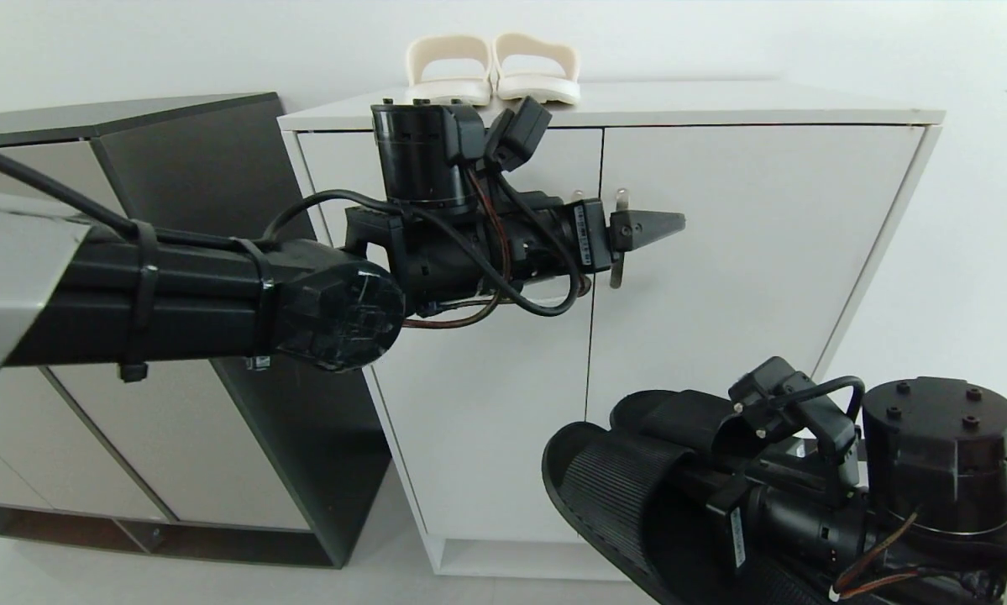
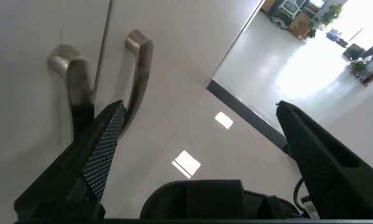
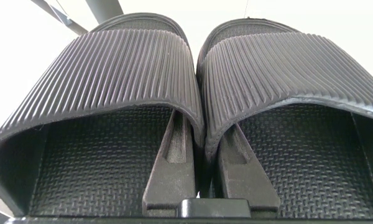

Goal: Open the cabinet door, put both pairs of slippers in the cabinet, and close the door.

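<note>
We can read no words, numbers or signs here. There is a narrow white label (image 1: 584, 236) on the wrist of the left arm (image 1: 175, 294), and a second white label (image 1: 737, 539) on the wrist of the right arm (image 1: 805, 514). The print on both is too small for us to make out.
</note>
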Controlling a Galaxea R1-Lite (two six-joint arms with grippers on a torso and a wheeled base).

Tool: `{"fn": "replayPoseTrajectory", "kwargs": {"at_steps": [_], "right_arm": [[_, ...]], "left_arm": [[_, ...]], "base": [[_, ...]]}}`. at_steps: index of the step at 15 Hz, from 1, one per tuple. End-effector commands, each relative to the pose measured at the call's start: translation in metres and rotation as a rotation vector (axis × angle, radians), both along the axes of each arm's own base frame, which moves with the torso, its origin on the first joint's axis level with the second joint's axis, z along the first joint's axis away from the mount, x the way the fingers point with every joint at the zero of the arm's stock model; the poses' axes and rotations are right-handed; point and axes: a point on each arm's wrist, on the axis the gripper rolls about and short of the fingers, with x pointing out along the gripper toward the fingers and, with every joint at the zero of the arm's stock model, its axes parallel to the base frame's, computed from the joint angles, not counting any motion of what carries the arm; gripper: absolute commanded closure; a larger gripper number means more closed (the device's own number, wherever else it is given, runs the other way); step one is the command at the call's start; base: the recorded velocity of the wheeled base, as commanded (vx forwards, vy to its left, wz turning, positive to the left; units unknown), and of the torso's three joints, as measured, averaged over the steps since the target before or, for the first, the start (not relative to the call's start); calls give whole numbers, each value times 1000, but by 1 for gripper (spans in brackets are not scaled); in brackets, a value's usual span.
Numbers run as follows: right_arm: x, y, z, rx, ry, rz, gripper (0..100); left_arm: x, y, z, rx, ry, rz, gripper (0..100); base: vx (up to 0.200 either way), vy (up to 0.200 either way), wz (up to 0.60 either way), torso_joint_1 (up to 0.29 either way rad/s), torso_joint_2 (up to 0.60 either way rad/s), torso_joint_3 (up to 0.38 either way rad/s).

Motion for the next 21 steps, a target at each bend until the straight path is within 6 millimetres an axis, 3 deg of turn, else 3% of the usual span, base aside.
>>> {"fn": "replayPoseTrajectory", "kwargs": {"at_steps": [1, 7, 8, 13, 15, 21], "right_arm": [[0, 1, -1, -2, 2, 0, 100], [0, 0, -1, -4, 1, 1, 100], [-1, 0, -2, -6, 5, 2, 100], [-9, -6, -2, 12, 23, 83, 100], [-22, -16, -3, 5, 16, 205, 100], [-25, -18, -6, -28, 2, 231, 100]], "left_arm": [[7, -5, -4, 6, 8, 4, 0], [21, -14, -9, 9, 11, 12, 0], [21, -14, -9, 9, 11, 12, 100], [5, -2, -7, 23, 27, 8, 100], [-15, 7, -4, 35, 26, -7, 100], [-66, 22, -3, 76, -1, -63, 100]], "base": [[0, 0, 0, 0, 0, 0], [0, 0, 0, 0, 0, 0], [0, 0, 0, 0, 0, 0], [0, 0, 0, 0, 0, 0], [0, 0, 0, 0, 0, 0], [0, 0, 0, 0, 0, 0]]}}
